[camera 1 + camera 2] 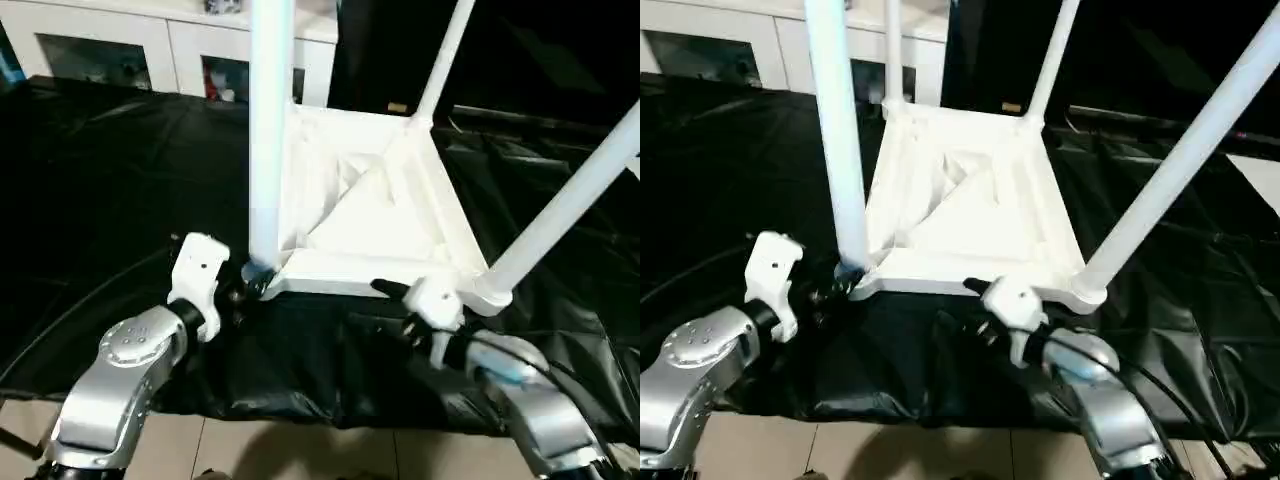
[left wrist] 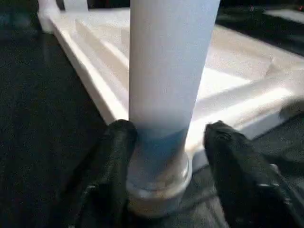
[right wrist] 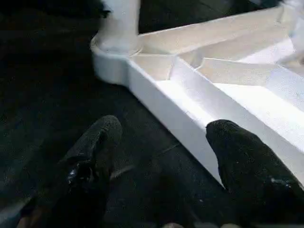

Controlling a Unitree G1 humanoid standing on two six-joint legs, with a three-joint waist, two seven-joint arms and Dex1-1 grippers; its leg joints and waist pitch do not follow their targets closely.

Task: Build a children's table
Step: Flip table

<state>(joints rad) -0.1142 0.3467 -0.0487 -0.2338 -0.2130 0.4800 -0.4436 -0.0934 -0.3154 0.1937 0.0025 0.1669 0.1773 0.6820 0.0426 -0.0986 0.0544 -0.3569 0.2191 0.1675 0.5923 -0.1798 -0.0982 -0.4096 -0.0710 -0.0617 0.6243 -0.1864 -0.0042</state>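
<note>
The children's table lies upside down on a black sheet, its ribbed white top [image 1: 370,215] facing up. Tube legs stand in the corner sockets: near-left leg [image 1: 270,130], near-right leg [image 1: 570,200], far-right leg [image 1: 445,55], far-left leg [image 1: 890,50]. My left gripper [image 2: 166,137] is open and straddles the foot of the near-left leg [image 2: 166,71] just above its socket. One finger [image 2: 118,142] rests against the tube, the other [image 2: 228,147] stands off it. My right gripper [image 3: 164,135] is open beside the top's near rim [image 3: 156,99], holding nothing.
A black sheet [image 1: 100,180] covers the floor under the table, and its near edge meets pale tiles [image 1: 300,450]. A white cabinet with glass doors [image 1: 130,50] stands along the back left. Dark room lies at the back right.
</note>
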